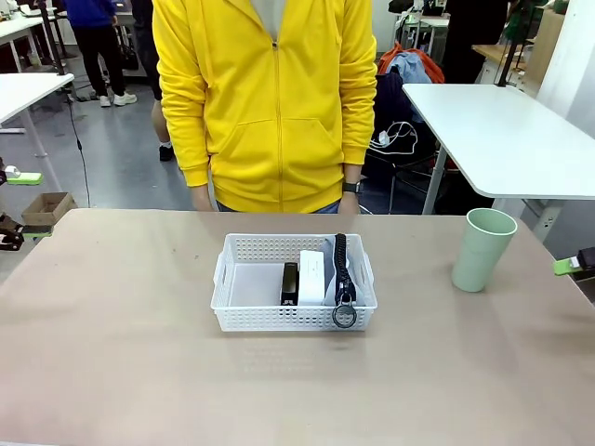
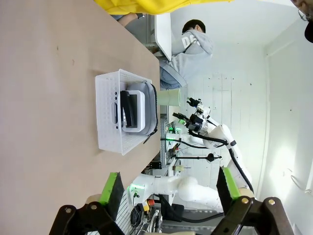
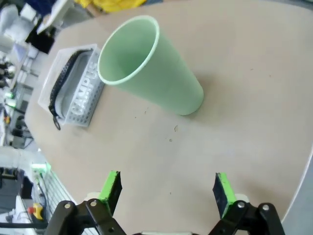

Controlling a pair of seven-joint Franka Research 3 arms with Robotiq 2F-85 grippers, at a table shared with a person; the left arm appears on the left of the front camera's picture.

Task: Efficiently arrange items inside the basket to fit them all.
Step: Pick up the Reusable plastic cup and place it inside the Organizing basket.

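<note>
- Left gripper [image 2: 170, 190] hung off the table's left side with its green-padded fingers [image 2: 111, 188] spread wide and nothing between them. It pointed across the table [image 1: 112, 353] toward the basket, well apart from it.
- Right gripper [image 3: 167, 190] was out at the table's right side, fingers also wide apart and holding nothing. The pale green cup [image 3: 156, 73] sat just ahead of it, but there was no contact.
- The white basket [image 1: 244, 321] sat about mid-table with its long side facing the robot.
- Inside it, left to right, were a bare stretch of floor, then the slim black bar [image 1: 289, 282], then the small white box [image 1: 311, 276] right beside it.
- The grey CAMPUS pouch [image 1: 340, 265] was stood up on its edge against the basket's right wall. Its ring [image 1: 344, 316] hung over the near rim.
- From the right wrist you could read the "CAMPUS" lettering through the lattice side.
- The cup stood upright on the table to the right of the basket and a bit farther back. It was well apart from the basket, so not in it yet.
- A person in a yellow zip hoodie [image 1: 270, 111] stood at the far edge, arms down, hands off the table.
</note>
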